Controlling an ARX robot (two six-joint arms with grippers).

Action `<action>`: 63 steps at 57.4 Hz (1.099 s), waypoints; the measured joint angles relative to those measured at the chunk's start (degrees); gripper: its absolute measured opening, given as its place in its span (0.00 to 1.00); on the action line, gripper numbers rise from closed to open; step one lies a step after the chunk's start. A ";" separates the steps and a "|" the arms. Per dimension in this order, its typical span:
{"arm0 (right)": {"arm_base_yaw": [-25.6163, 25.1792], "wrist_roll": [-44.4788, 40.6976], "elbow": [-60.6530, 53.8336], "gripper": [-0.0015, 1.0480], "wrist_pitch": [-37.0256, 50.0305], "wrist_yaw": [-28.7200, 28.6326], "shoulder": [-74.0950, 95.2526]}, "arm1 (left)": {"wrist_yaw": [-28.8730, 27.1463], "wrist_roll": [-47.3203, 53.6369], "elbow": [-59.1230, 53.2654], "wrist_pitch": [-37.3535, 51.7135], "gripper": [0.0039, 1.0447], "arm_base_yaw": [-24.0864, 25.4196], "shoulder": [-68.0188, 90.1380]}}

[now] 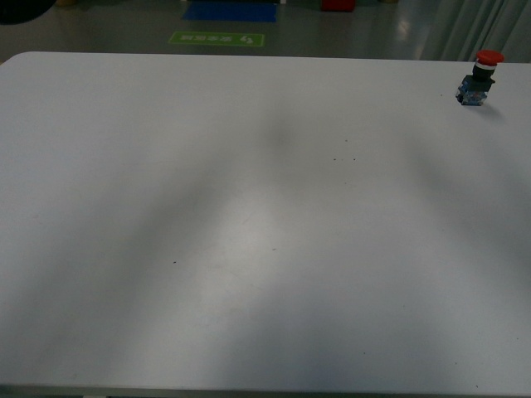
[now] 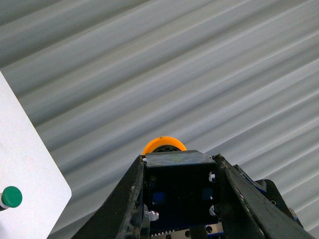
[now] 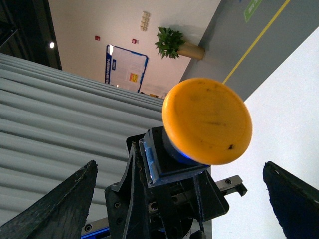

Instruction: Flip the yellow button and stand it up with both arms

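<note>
Though the green floor sign (image 1: 216, 39) beyond the white table (image 1: 249, 249) bore white lettering, it was too blurred to read. Held in the air, the yellow button (image 3: 207, 119) sat pinched by its block body in the left gripper (image 2: 180, 167). Its cap faced the right gripper (image 3: 179, 167), whose fingers (image 3: 65, 209) stood spread wide on either side, touching nothing.

You see a white table (image 1: 249, 249) under soft light, grey floor (image 1: 108, 33) with a green sign (image 1: 216, 39) behind it, a ribbed grey wall (image 2: 174, 74), and a potted plant (image 3: 171, 43) by a cream wall (image 3: 99, 15).
</note>
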 joint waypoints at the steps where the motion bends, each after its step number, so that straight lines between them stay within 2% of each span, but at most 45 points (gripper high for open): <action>1: 0.04 0.02 0.02 0.93 0.07 0.00 0.04 | 0.00 0.00 0.00 0.00 0.32 0.00 0.00; 30: 1.42 -0.09 5.84 0.92 1.70 0.85 6.23 | -0.02 0.00 0.00 0.00 0.32 0.00 0.00; 37: 0.70 -0.15 6.67 0.76 1.88 0.44 7.39 | -0.02 0.00 0.00 0.00 0.32 0.00 0.00; 45: -0.20 -0.09 6.78 0.43 1.86 -0.72 8.22 | -0.37 -0.04 0.00 0.02 0.32 0.00 -0.46; 49: -0.39 -0.11 6.99 0.40 2.01 -0.83 8.33 | -0.48 -0.44 0.00 0.02 0.32 0.00 -0.52; 63: -0.66 -0.13 7.43 0.39 2.29 -1.29 8.81 | -0.79 -0.92 0.00 0.02 0.32 0.00 -0.52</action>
